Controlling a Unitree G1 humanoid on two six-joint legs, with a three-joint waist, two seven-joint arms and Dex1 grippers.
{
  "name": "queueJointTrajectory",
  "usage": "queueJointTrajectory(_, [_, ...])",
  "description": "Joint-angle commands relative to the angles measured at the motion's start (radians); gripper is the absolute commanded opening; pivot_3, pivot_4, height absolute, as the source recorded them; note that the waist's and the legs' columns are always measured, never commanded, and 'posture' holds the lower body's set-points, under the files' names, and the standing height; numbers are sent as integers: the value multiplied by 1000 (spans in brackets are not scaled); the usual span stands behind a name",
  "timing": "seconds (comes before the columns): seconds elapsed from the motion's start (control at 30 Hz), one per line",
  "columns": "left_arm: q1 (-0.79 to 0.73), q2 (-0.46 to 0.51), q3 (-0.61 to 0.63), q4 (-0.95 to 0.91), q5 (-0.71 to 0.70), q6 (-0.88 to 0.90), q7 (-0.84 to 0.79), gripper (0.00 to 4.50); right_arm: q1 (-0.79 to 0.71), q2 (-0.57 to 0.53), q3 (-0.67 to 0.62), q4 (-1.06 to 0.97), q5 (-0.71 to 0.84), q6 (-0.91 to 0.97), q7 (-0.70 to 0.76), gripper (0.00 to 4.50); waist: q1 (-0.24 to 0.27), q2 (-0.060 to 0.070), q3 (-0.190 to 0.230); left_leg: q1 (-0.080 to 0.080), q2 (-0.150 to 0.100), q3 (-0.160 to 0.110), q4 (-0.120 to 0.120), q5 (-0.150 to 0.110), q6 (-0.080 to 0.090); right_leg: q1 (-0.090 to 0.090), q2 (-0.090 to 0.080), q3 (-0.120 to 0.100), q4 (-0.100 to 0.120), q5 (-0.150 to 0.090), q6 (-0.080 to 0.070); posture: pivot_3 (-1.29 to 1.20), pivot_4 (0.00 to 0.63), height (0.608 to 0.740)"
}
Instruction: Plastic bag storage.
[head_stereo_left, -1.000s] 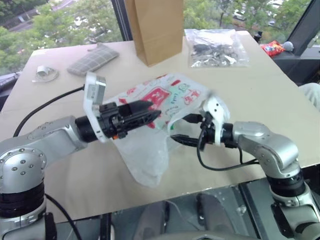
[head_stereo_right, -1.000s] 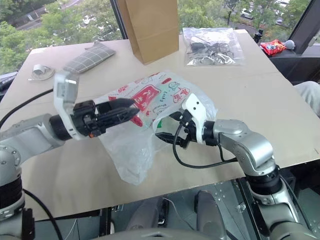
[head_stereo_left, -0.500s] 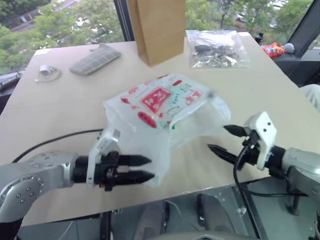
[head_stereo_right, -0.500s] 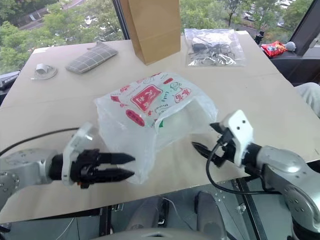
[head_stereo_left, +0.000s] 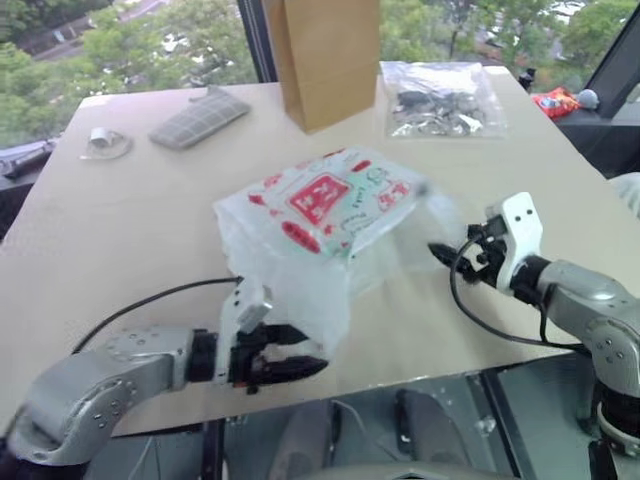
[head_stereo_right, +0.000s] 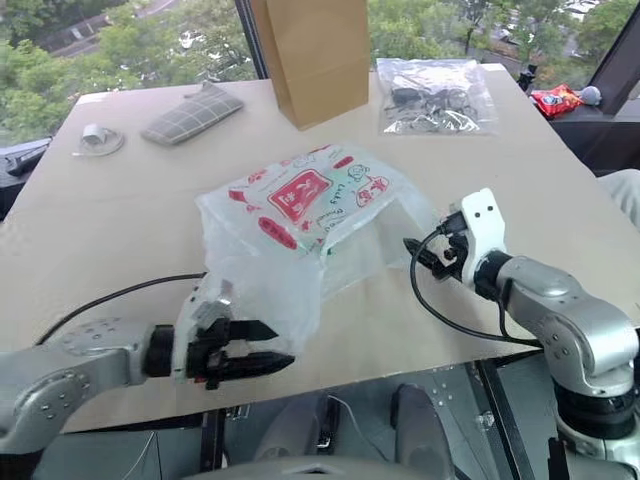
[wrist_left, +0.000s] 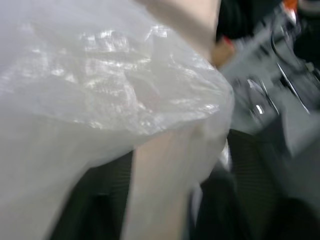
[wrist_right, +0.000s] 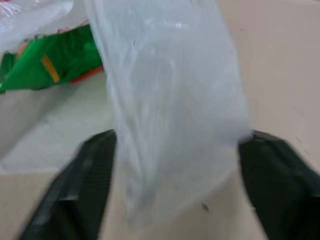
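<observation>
Right eye view shows you the bag (head_stereo_right: 300, 215) lying puffed on the table (head_stereo_right: 120, 220), its printed side up and its near corner spilling toward the table's front edge. Your left gripper (head_stereo_right: 262, 348) sits level at that corner, jaws spread, with the film draped just above them. You probably placed it there to catch the loose end, but I cannot tell if any film lies between the jaws. Your right gripper (head_stereo_right: 412, 252) is at the bag's right side. The right wrist view shows its fingers (wrist_right: 90, 170) wide apart with a strip of film hanging between them, straddled but not pinched, likely ready for a grab to gather or fold the bag. The table is a pale, matt board. Beyond the bag stand a paper bag (head_stereo_right: 320, 55), a clear bag (head_stereo_right: 430, 95) and a grey cloth (head_stereo_right: 190, 100). Behind those, windows (head_stereo_right: 150, 40) look out on trees.
</observation>
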Motion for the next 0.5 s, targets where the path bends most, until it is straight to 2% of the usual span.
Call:
queueJointTrajectory(0.03, [-44,-67,46,19,-92,0,65,1232,-35,6,-43,-41,54,-19,21,2013,-2,0,0,0,0,0,0,0,0,0,0,0,0,0,0,0,150,740])
queueJointTrajectory(0.1, [-93,-125,117,62,-253,17,132,297,-79,28,-87,-34,126,-11,23,1004,-4,0,0,0,0,0,0,0,0,-1,0,0,0,0,0,0,150,740])
queueJointTrajectory(0.13, [-126,-140,146,85,-323,24,162,0,-110,39,-115,-20,164,-6,20,568,-5,1,0,0,1,0,0,0,0,-1,0,0,0,0,0,0,150,740])
queueJointTrajectory(0.17, [-160,-145,170,108,-385,28,189,0,-142,47,-138,-4,196,0,14,154,-5,1,0,0,1,0,0,0,0,-1,0,0,0,0,0,0,150,740])
queueJointTrajectory(0.23, [-263,-157,212,182,-493,21,268,0,-224,57,-174,44,240,1,0,65,-5,1,0,1,1,-1,0,0,0,0,1,-1,1,0,0,0,150,740])
queueJointTrajectory(0.33, [-574,-160,270,414,-533,-15,364,0,-453,65,-198,230,218,-66,-26,65,-3,1,1,4,0,-3,3,0,0,4,1,-3,1,1,-1,0,150,740])
queueJointTrajectory(0.5, [-910,-140,294,722,-425,-58,327,0,-707,21,-152,476,87,-221,9,65,-8,0,1,9,-5,-1,2,0,0,9,1,-2,0,1,0,0,150,740])
